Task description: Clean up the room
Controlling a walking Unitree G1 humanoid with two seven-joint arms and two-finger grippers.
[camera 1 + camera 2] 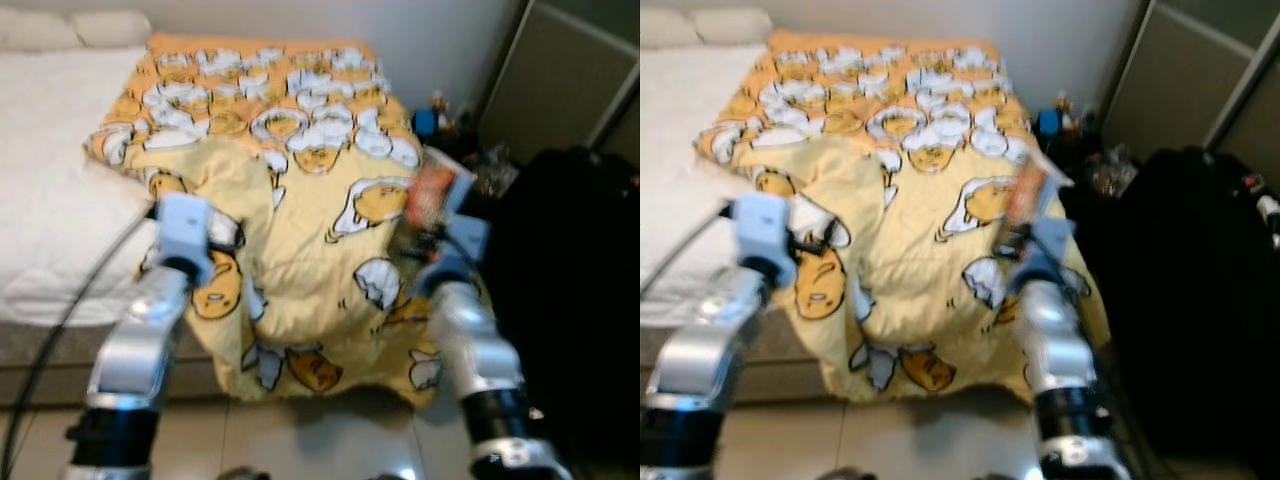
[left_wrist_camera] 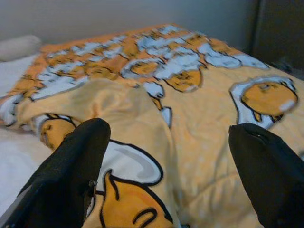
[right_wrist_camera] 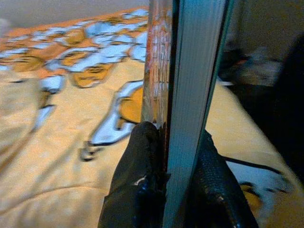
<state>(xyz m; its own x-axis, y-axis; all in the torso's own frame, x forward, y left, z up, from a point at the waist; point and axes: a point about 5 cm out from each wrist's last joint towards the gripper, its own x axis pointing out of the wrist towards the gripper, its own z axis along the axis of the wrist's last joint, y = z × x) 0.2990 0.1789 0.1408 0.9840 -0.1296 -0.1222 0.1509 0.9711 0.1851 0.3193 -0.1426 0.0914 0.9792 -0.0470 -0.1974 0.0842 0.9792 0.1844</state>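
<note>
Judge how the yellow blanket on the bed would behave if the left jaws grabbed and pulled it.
The blanket lies rumpled, with a corner folded over, so it is probably floppy and would bunch rather than slide flat. It drapes over the bed edge, so a pull might drag more of it down. The left gripper hovers open above it.

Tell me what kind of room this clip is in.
Most likely a bedroom: a bed with a white mattress, a pillow at its head, and a yellow cartoon blanket spread over it. Clutter sits on the floor beside it.

Silver arms, blue wrists, black jaws
</note>
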